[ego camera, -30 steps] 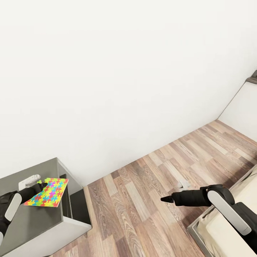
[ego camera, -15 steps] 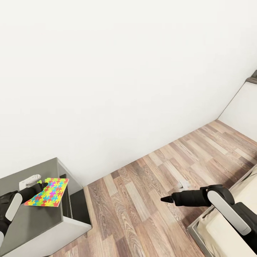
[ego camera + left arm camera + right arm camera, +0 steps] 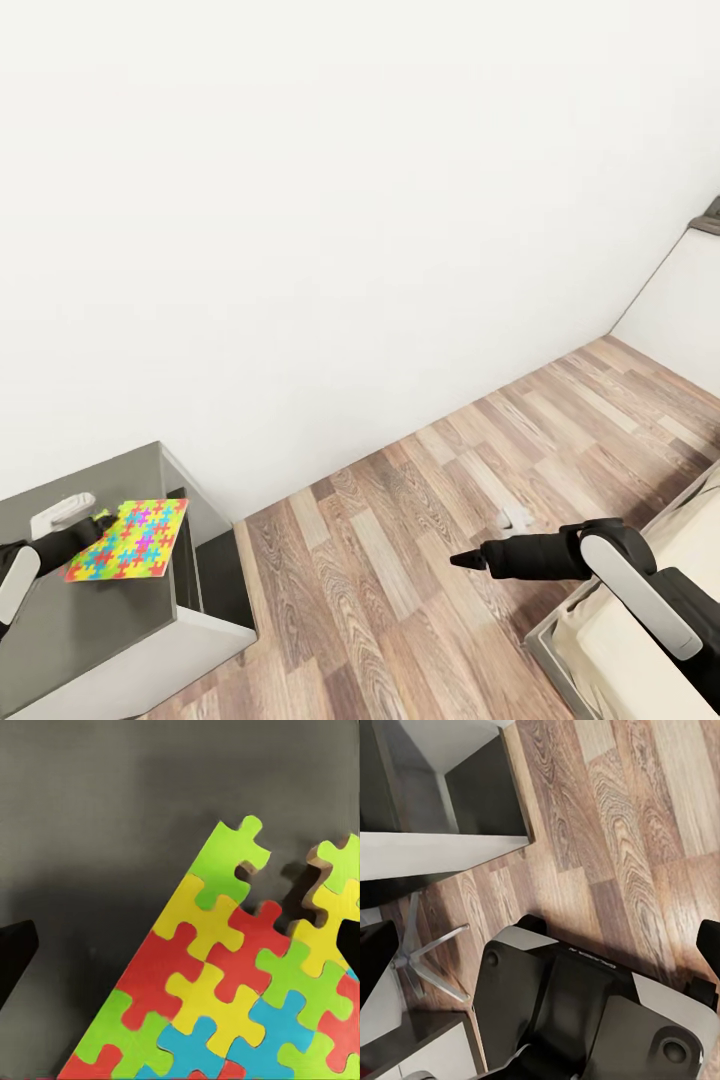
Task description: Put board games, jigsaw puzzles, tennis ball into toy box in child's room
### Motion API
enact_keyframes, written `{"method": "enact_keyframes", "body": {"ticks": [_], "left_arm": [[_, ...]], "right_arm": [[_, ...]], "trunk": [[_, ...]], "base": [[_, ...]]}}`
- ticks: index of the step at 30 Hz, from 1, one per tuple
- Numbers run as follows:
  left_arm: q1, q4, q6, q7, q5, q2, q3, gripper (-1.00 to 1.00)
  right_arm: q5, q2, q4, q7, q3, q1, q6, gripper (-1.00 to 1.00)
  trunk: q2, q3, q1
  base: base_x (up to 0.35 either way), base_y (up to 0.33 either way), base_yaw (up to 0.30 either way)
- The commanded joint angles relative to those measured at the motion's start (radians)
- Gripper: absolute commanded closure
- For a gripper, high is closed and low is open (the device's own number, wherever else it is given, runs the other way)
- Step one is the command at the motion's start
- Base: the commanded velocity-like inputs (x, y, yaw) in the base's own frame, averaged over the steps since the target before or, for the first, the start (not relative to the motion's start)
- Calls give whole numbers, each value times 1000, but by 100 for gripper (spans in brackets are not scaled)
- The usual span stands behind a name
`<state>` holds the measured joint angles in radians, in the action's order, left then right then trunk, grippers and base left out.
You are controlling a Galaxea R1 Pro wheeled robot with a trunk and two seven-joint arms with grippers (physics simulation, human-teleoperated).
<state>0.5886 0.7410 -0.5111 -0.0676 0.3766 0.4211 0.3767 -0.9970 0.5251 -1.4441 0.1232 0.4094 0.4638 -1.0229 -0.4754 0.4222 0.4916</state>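
A jigsaw puzzle (image 3: 128,540), a thin square of bright interlocking pieces, lies flat on the dark-grey table top (image 3: 100,620) at the lower left. My left gripper (image 3: 95,525) is at its far-left corner, open, with a dark fingertip (image 3: 15,960) at each side of the puzzle (image 3: 225,982) in the left wrist view. Over the wood floor, my right gripper (image 3: 462,560) hangs open and holds nothing. The toy box, board games and tennis ball are out of view.
A white wall runs across the back. Wood plank floor (image 3: 420,560) fills the middle. The bed's corner (image 3: 620,640) sits at the lower right under my right arm. A chair's star foot (image 3: 427,960) and my own base (image 3: 577,1012) lie below the right gripper.
My left arm has drawn back slightly to the left, still at the puzzle. The puzzle has shifted only slightly and settled on the table. The right arm has stayed put.
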Motion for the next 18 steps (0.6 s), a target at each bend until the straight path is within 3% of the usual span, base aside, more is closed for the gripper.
{"method": "enact_keyframes", "body": {"ticks": [1, 5, 9, 18], "left_arm": [[1, 1, -7, -4, 2, 0, 4, -100], [-3, 10, -9, -8, 9, 25, 53, -100], [-5, 18, -13, -12, 12, 33, 100, -100], [-9, 62, -22, -16, 15, 37, 139, -100]], "right_arm": [[11, 1, 0, 10, 1, 1, -2, -100], [11, 1, -1, 10, 4, 1, -2, -100], [11, 0, 0, 9, 6, 1, -1, -100], [11, -1, 3, 10, 9, 0, 4, -100]], "trunk": [[-2, 1, 0], [-2, 1, 0], [-2, 1, 0], [-2, 1, 0]], "base": [[0, 0, 0], [0, 0, 0], [0, 0, 0], [0, 0, 0]]}}
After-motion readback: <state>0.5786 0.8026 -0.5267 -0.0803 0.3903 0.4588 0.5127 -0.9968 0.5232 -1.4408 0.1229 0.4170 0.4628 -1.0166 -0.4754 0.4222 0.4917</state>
